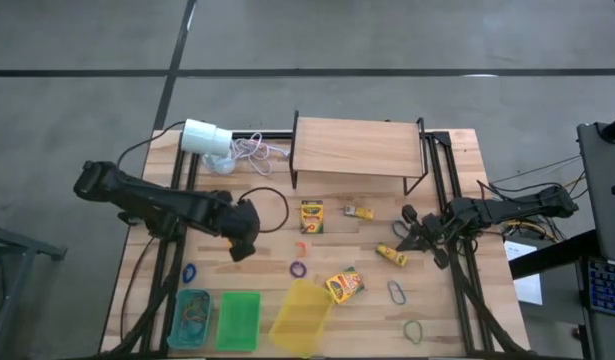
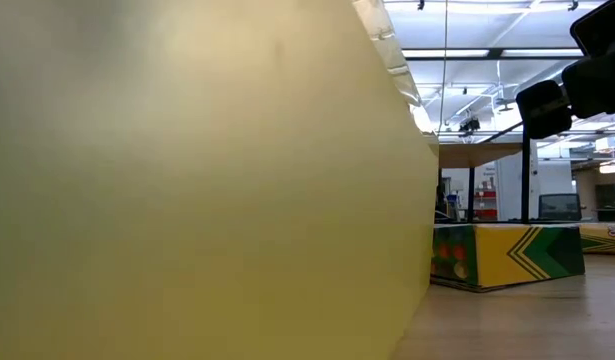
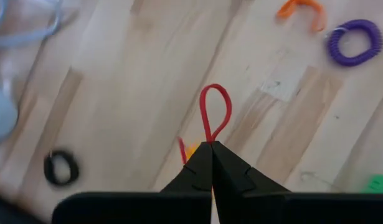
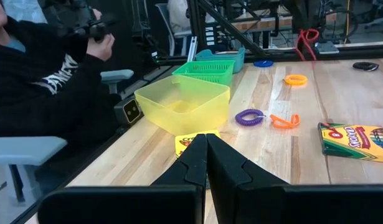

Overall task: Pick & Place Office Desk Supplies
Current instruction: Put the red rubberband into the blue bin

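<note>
- Left gripper [image 1: 244,243]: at 9 o'clock of the wooden slatted bench [image 1: 457,140], clenched on a thin red rubber-band loop [image 3: 214,111], which stands up from the closed fingertips in the left wrist view. Judged the item in hand, lifted but not yet binned.
- Right gripper [image 1: 408,238]: at 3 o'clock, fingers pressed together with nothing between them, beside a small yellow packet [image 1: 391,256]; waiting.
- Bins, at 6 to 7 o'clock along the near edge: teal mesh basket [image 1: 192,317], with what seem to be a few loops already inside, though the view is poor; green plastic basket [image 1: 238,320], contents not discernible; translucent yellow plastic tub [image 1: 302,315], apparently bare inside in the right wrist view.
- Still loose on the bench: upright yellow-and-green crayon box [image 1: 312,216] near centre; tilted crayon box [image 1: 344,285] at 5 o'clock, just beside the yellow tub; second small yellow packet [image 1: 358,212] at 1 o'clock; purple coiled loop [image 1: 298,269] and orange loop [image 1: 301,248] at centre; blue loop [image 1: 189,272] at 8 o'clock; grey-blue loop [image 1: 397,292] and green loop [image 1: 415,330] at 4 to 5 o'clock.
- Not for sorting: white cylinder with thin white cord [image 1: 206,137] at 11 o'clock; low wooden shelf on black legs [image 1: 355,147] at 12 o'clock.
- Progress, as judged: early; most supplies remain unplaced.
</note>
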Available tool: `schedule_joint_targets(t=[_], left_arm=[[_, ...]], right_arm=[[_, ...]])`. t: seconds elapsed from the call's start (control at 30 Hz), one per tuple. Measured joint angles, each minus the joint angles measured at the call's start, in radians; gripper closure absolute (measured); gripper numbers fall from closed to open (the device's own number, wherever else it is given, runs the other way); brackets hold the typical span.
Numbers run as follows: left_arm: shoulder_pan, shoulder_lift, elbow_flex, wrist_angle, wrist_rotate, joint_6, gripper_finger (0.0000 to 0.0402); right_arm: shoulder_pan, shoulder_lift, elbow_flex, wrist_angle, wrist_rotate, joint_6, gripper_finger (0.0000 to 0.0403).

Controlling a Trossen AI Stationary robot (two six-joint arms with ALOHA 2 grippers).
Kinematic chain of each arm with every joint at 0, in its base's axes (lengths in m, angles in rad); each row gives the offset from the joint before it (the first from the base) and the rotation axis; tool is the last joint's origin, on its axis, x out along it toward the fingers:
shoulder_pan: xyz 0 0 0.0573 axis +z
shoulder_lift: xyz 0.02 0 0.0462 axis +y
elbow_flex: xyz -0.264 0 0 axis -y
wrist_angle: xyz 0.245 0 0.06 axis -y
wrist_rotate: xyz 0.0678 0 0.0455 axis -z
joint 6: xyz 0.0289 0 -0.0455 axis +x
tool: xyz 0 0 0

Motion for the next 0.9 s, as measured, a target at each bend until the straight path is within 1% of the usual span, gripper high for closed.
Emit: schedule_joint_targets(t=[0.17,0.4,0.53,0.6,0.7,0.9], left_arm=[[-0.019,0.0,0.044,-0.135,0.015,-0.214,0.04],[-0.072,0.0,0.108,-0.284,0.146,-0.528,0.04],[-0.105,-0.001,0.13,-0.329,0.263,-0.674,0.04],[-0.125,-0.001,0.13,-0.328,0.336,-0.725,0.04],[-0.17,-0.001,0.128,-0.333,0.449,-0.843,0.04],[-0.249,-0.001,0.127,-0.324,0.635,-1.056,0.04]], right_arm=[[0.0,0.0,0.0,0.0,0.0,0.0,0.0394],[0.0,0.0,0.0,0.0,0.0,0.0,0.0394],[0.0,0.0,0.0,0.0,0.0,0.0,0.0394],[0.0,0.0,0.0,0.0,0.0,0.0,0.0394],[0.0,0.0,0.0,0.0,0.0,0.0,0.0394],[0.0,0.0,0.0,0.0,0.0,0.0,0.0394]])
